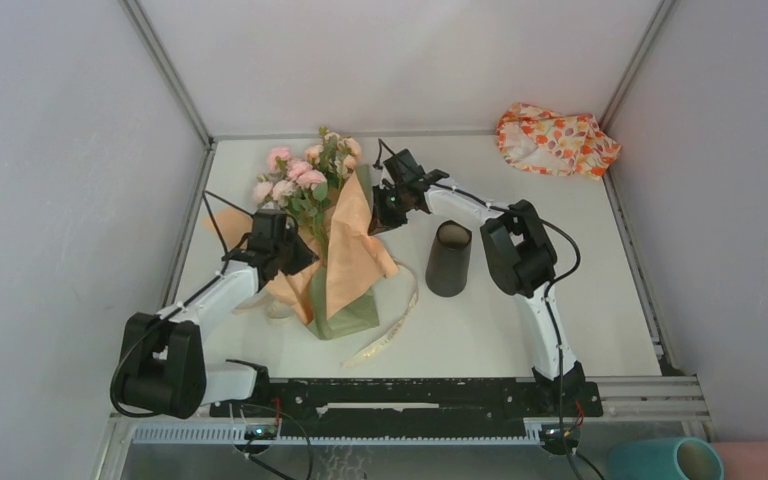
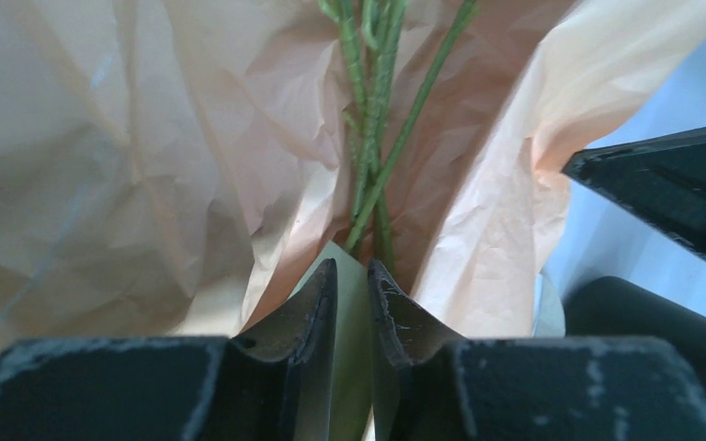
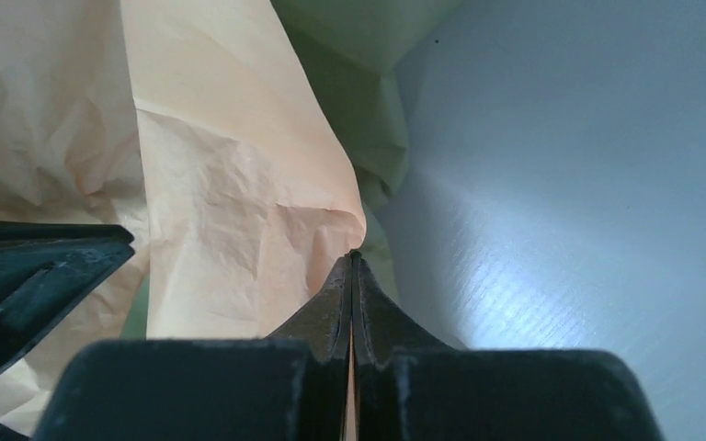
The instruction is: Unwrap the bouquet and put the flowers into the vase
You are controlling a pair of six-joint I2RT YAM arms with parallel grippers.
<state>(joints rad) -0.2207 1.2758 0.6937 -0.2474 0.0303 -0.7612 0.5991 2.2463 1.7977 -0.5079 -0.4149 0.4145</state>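
While the bouquet of pink and peach roses with green leaves sits on the left middle part of the white table, with its flower heads toward the far wall, we see its orange-brown and sage-green paper wrap spread loosely around the green stems. Our left gripper is at the left side of the wrap; its fingers stand narrow, with a fold of sage-green paper between them, just below the stems. Our right gripper is at the right side; its fingers are pressed together on the edge of the orange-brown sheet. We see the cream ribbon lying loose on the table beside the wrap. The matte black cylinder vase stands upright just right of the wrap. An orange-and-white patterned cloth lies in the far right corner.
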